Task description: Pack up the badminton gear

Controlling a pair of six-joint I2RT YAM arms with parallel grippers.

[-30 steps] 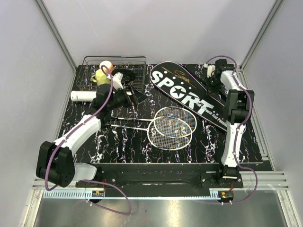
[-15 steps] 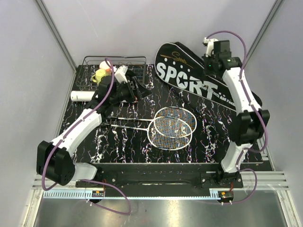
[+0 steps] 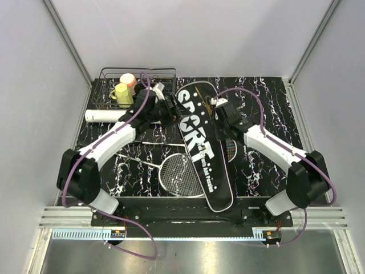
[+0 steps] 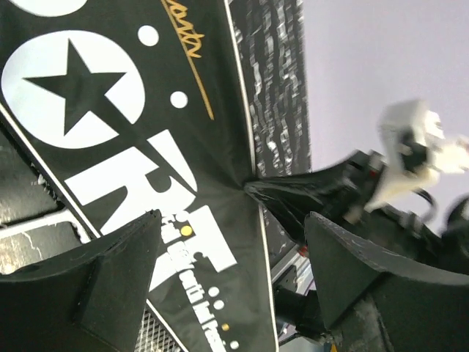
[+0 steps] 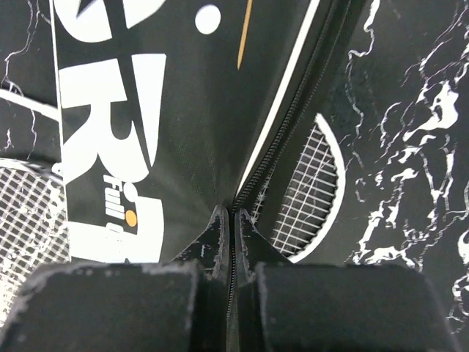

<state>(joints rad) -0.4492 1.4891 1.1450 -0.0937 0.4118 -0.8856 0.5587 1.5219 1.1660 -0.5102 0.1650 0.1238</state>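
The black SPORT bag (image 3: 201,149) lies diagonally across the middle of the table, over the rackets. My right gripper (image 3: 214,112) is shut on the bag's zipper edge (image 5: 233,214) near its wide end. My left gripper (image 3: 171,108) hangs open at the opposite side of that wide end, with the bag's printed face (image 4: 110,110) between and below its fingers (image 4: 139,249), not gripped. One racket head (image 3: 179,176) shows left of the bag. The other racket head (image 3: 231,149) peeks out from under the bag's right edge (image 5: 311,194). The white tube (image 3: 102,115) lies at the far left.
A black wire basket (image 3: 157,77) stands at the back left, holding a yellow cup (image 3: 121,94) and a pink cup (image 3: 128,79). Grey walls and metal rails enclose the table on three sides.
My right arm has dragged the bag from the back right to the middle, covering the rackets, one of which shifted toward the front. My left gripper moved right to the bag's wide end and narrowed slightly.
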